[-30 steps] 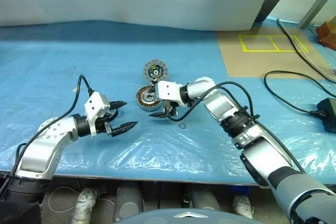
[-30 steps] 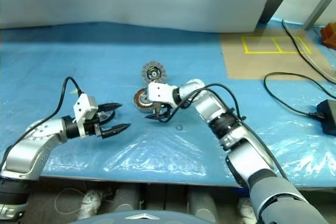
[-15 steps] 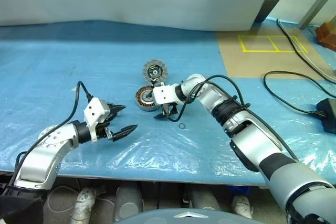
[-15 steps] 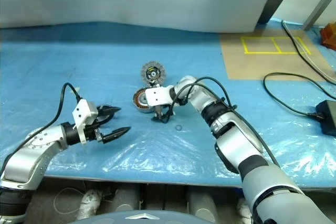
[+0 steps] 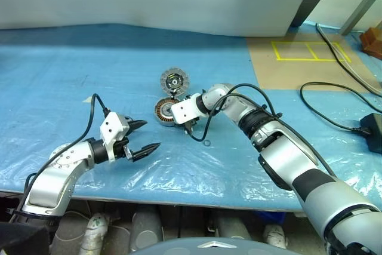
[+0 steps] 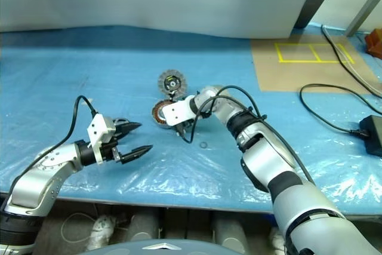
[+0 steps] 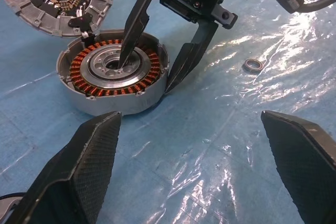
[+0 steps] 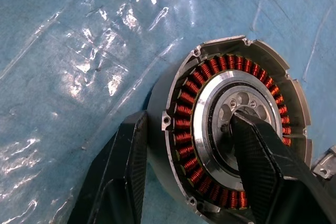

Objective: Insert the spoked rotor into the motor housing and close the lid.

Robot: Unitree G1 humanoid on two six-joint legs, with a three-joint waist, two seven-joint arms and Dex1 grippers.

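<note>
The motor housing, a grey cup with a copper winding ring and a silvery centre, rests on the blue sheet mid-table. My right gripper is closed across its near wall. One of its fingers sits in the silvery hub and the other presses on the outer wall. The lid lies just behind the housing, dark inner face up. My left gripper hovers open and empty to the left of the housing. The spoked rotor is out of view.
A small metal ring lies on the sheet just right of the housing. Black cables and a black box lie at the right. A brown board with yellow tape sits at the back right. The table's front edge runs close below my arms.
My right gripper has rolled, dipped onto the housing and narrowed, with one finger now inside the cup. The left arm has barely shifted.
</note>
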